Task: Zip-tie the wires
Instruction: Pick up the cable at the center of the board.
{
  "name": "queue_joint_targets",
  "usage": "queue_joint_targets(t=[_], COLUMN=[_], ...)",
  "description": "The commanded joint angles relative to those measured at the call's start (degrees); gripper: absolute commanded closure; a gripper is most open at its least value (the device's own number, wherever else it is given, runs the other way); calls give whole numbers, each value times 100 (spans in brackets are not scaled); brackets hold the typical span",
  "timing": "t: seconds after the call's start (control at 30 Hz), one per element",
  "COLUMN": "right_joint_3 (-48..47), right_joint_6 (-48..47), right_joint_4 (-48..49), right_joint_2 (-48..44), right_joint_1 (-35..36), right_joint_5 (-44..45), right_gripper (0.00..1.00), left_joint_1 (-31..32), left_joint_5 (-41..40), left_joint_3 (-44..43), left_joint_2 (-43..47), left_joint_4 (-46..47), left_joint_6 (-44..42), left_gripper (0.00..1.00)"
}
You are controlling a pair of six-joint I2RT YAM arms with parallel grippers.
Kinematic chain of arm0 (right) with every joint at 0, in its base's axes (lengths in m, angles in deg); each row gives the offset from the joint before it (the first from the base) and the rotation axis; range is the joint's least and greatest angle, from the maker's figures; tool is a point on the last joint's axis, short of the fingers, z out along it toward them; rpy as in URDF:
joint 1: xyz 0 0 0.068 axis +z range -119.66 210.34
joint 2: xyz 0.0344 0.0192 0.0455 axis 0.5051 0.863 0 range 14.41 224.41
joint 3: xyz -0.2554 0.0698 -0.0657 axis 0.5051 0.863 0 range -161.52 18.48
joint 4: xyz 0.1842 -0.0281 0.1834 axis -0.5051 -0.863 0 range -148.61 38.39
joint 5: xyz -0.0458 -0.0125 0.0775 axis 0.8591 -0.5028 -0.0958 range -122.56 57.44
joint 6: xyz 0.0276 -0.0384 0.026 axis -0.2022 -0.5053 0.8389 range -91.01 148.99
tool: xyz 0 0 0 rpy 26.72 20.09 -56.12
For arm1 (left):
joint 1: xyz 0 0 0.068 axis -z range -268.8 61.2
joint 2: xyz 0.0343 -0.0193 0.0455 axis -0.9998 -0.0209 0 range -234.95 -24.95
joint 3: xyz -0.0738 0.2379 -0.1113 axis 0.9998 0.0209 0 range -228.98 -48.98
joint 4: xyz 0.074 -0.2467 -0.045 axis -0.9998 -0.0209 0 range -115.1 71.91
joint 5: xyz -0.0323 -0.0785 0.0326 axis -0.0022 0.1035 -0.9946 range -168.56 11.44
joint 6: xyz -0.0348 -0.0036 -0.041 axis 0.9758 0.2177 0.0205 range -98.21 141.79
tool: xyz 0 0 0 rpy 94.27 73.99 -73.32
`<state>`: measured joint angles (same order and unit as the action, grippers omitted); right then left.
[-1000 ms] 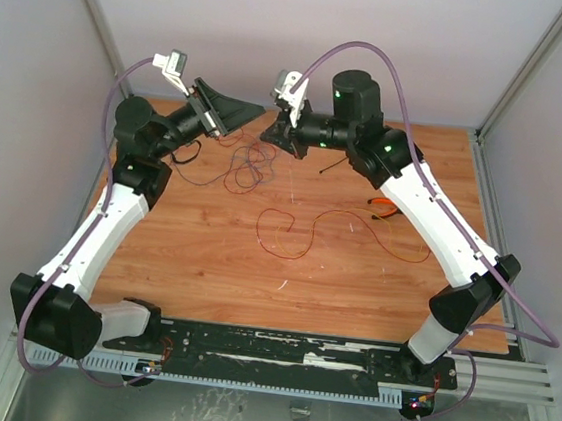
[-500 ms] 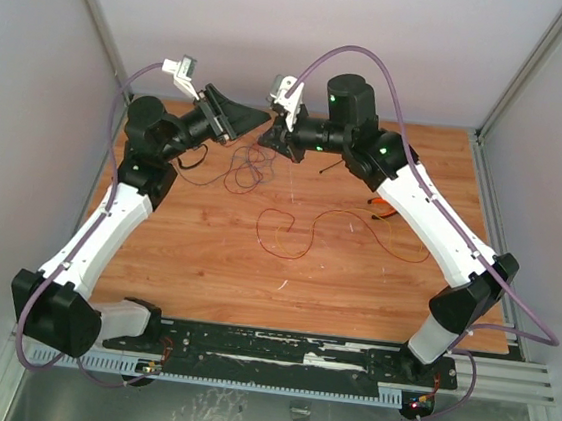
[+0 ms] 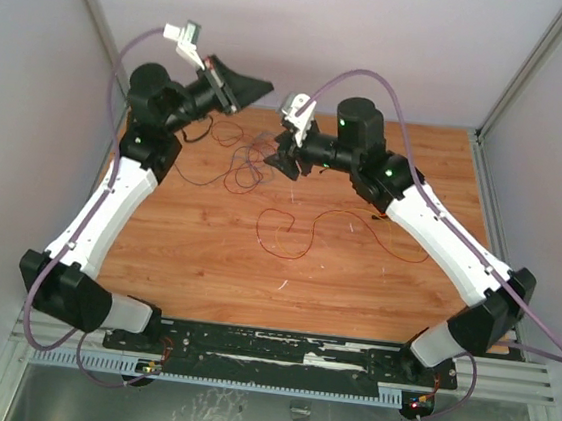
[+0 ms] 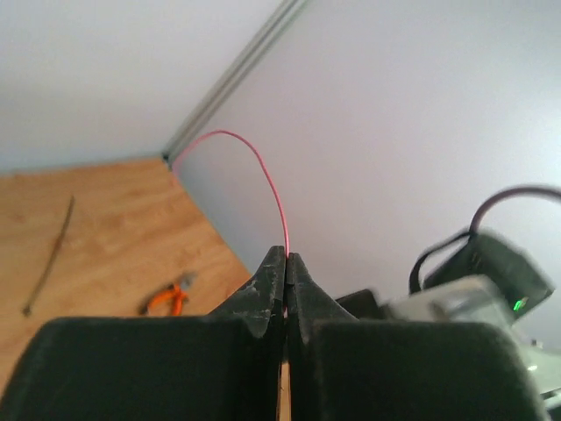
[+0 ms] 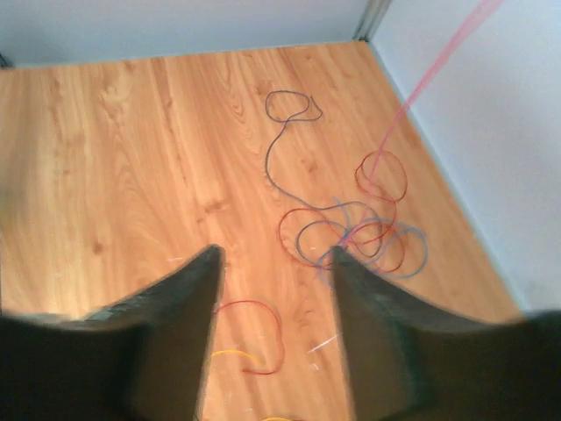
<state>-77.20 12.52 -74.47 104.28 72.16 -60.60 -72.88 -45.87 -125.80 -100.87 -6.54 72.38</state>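
The wires (image 3: 248,172) lie as a loose tangle of red, dark and purple-grey loops on the wooden table, near the back wall. My left gripper (image 3: 264,84) is raised above them; in the left wrist view it (image 4: 286,256) is shut on one red wire (image 4: 263,167), which arcs up and away from the tips. My right gripper (image 3: 279,161) hovers open just right of the tangle, and its wrist view shows the open gripper (image 5: 274,254) holding nothing, with the wires (image 5: 359,232) ahead. The zip tie (image 4: 48,259) lies flat on the table.
Orange-handled pliers (image 4: 171,298) lie on the table near the right wall. A separate long red wire (image 3: 293,237) curls across the middle of the table, with a red and yellow end (image 5: 263,338) under my right gripper. Walls close in behind and on both sides.
My left gripper has shut on a red wire and risen toward the back wall. My right gripper has opened and shifted slightly right and down.
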Motion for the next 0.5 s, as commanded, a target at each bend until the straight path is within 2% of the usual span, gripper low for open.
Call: queue_joint_targets(t=[0.0,0.07,0.13,0.3,0.47], right_joint_3=[1002,1605,2162,3503,4292], right_joint_6=[301,539,901,1350,1925], right_joint_4=[1158,1717,2227,3599,5211], right_joint_2=[-801,-1096,-1303,-1390,-791], right_joint_1=[-141,-318,-576,-876,-886], right_joint_5=[619,776,804,1099,1724], right_gripper=[35,15,2,1,1], left_joint_1=[-1,-16,-27,-49,-198], left_joint_5=[-174,-253,-346,-291,-294], left_joint_3=[-1408,-2014,-2511,-3142,-3581], left_joint_2=[-401,-648,-853,-1224,-1434], left_joint_4=[-421,-670,-860,-1021,-1111], left_joint_6=[-468,-580,-678,-692,-679], left_gripper=[100,100,100,100,100])
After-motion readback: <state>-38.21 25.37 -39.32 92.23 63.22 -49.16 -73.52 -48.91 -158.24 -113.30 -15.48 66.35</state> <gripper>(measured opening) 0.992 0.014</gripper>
